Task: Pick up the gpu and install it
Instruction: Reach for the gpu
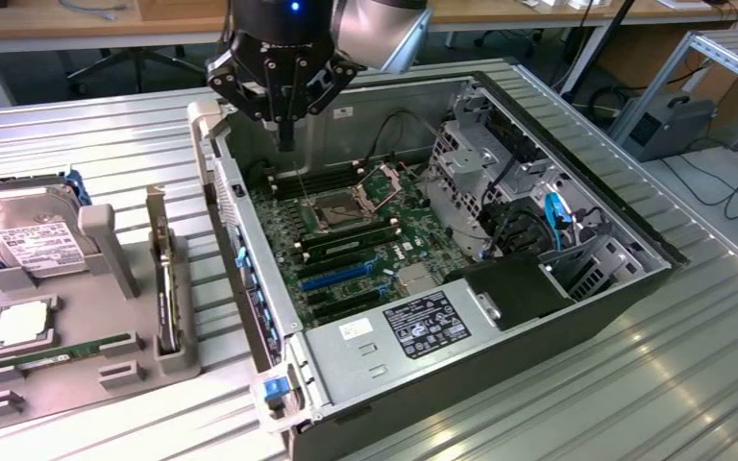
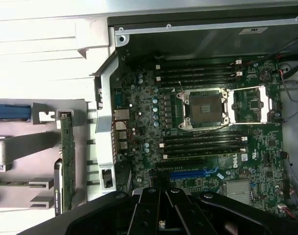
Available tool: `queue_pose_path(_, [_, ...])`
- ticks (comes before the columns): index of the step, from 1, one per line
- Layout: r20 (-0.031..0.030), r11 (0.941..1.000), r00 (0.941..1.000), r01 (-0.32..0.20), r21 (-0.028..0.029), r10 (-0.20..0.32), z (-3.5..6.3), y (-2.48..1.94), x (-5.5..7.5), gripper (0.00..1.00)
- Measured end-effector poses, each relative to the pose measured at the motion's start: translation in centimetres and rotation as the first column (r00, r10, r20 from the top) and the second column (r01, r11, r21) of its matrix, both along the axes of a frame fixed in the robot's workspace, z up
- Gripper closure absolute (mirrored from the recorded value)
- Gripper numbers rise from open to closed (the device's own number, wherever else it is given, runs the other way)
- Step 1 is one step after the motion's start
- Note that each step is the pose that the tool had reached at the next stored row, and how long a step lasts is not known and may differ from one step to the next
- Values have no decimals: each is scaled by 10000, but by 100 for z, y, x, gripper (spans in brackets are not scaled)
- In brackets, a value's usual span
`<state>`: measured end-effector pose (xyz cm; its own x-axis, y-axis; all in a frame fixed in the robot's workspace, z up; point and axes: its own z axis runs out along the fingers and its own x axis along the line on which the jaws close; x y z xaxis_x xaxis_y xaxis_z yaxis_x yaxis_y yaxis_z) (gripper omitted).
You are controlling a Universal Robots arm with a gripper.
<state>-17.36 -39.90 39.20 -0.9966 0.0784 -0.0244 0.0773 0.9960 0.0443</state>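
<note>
The gripper (image 1: 285,142) is held clenched, empty, above the computer case (image 1: 510,370); the gpu (image 1: 166,298) is seen on edge in a holder (image 1: 49,384) just beside the case — seemingly loose. Approached off-centre, the thin card could be tipped or snagged against the case wall.

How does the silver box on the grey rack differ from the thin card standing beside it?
The hard drive is a thick silver box with a white label, and it leans back. The gpu is a thin card standing on its edge. Both sit in the grey rack.
</note>
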Motion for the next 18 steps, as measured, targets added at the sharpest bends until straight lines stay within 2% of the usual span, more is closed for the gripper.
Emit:
queue_pose_path(8, [0,10000,10000,43,1,-43,-1,0,-38,89])
queue_pose_path(18, [1,10000,10000,45,1,-45,-2,0,-162,89])
